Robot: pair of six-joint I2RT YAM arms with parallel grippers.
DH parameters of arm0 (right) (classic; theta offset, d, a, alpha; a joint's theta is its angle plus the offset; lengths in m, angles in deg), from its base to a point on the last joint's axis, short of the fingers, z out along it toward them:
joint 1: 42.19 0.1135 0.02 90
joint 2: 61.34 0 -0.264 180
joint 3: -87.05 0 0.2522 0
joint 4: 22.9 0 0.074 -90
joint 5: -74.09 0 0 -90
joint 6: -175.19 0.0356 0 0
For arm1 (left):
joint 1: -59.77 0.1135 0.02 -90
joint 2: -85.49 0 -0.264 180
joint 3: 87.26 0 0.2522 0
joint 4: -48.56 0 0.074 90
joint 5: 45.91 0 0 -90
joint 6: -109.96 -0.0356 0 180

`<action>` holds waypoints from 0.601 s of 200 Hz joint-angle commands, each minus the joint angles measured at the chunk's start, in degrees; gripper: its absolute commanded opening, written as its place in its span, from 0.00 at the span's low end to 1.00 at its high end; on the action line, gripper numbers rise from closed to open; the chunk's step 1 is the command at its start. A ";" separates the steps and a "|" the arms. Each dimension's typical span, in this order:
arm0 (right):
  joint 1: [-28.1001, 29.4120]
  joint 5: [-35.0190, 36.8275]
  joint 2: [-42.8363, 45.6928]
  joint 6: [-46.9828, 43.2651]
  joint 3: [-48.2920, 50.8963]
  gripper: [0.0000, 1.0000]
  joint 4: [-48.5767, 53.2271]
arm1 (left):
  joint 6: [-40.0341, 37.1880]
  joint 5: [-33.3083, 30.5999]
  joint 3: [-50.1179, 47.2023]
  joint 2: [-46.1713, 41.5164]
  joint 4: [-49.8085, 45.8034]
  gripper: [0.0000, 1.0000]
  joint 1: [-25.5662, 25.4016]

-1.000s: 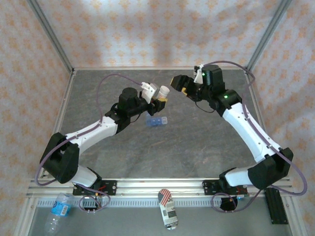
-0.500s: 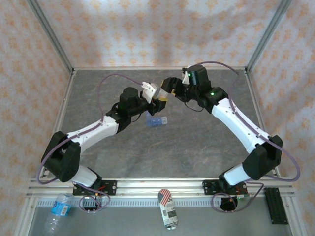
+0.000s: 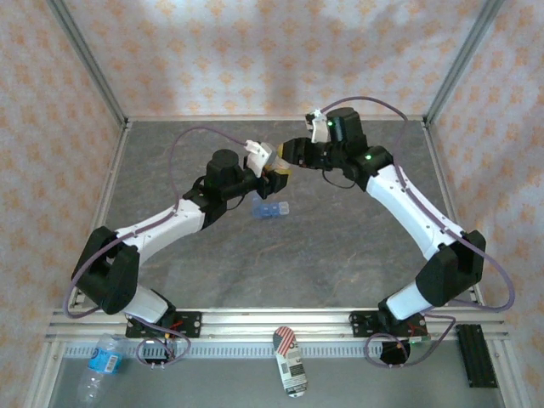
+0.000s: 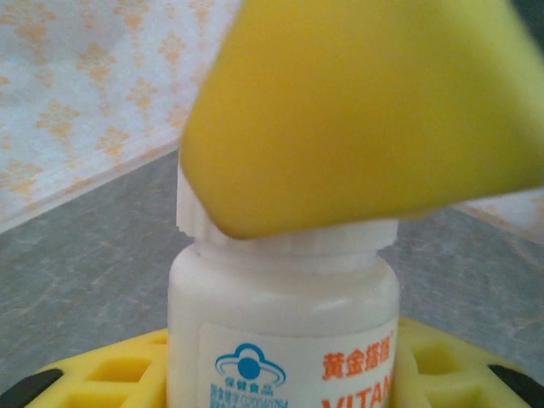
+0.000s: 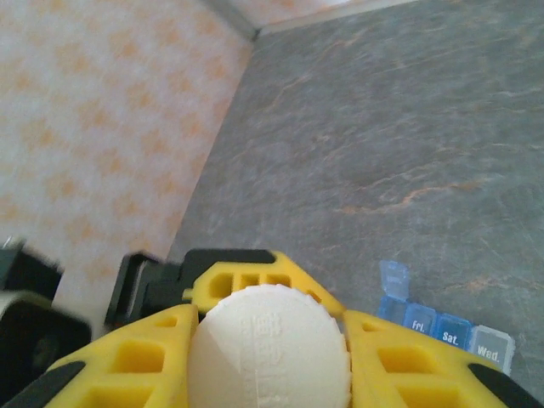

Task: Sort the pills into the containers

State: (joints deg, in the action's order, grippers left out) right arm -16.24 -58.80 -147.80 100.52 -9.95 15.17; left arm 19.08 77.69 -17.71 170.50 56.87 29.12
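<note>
In the left wrist view, a small white plastic bottle with orange lettering stands upright, gripped low on its body between the yellow fingers of the left claw. A yellow finger of the other arm reaches over its white ribbed cap. The grey stone-patterned counter lies behind.

In the right wrist view, the right claw is partly open around that cap, one finger on each side. Beyond it, a translucent blue plastic pill organiser lies flat on the counter, with one end lid raised and day labels on the others.

From above, both claws meet at the bottle over the far half of the counter. The organiser sits near the counter's middle, well in from every edge and just on the near side of the left claw.
</note>
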 commanded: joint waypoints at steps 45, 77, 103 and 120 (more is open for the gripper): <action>-6.06 -15.84 -3.53 -10.02 -2.60 0.65 3.95 | 4.39 7.01 0.92 -2.81 2.68 0.00 0.29; -6.01 -0.12 1.80 7.02 0.26 0.83 -1.11 | -2.96 -5.20 0.13 -3.80 -0.48 0.00 -0.18; -3.62 10.67 4.16 18.28 3.40 0.83 -2.49 | -5.95 -8.30 0.46 -3.25 -1.02 0.00 -0.46; -0.45 15.60 4.82 19.80 3.38 0.83 -2.32 | -6.82 -8.54 1.37 -2.47 -2.04 0.00 -0.72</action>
State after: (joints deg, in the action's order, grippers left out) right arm -20.20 -56.42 -144.80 111.15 -7.57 15.17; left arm 16.48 72.97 -17.67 169.43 55.23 29.01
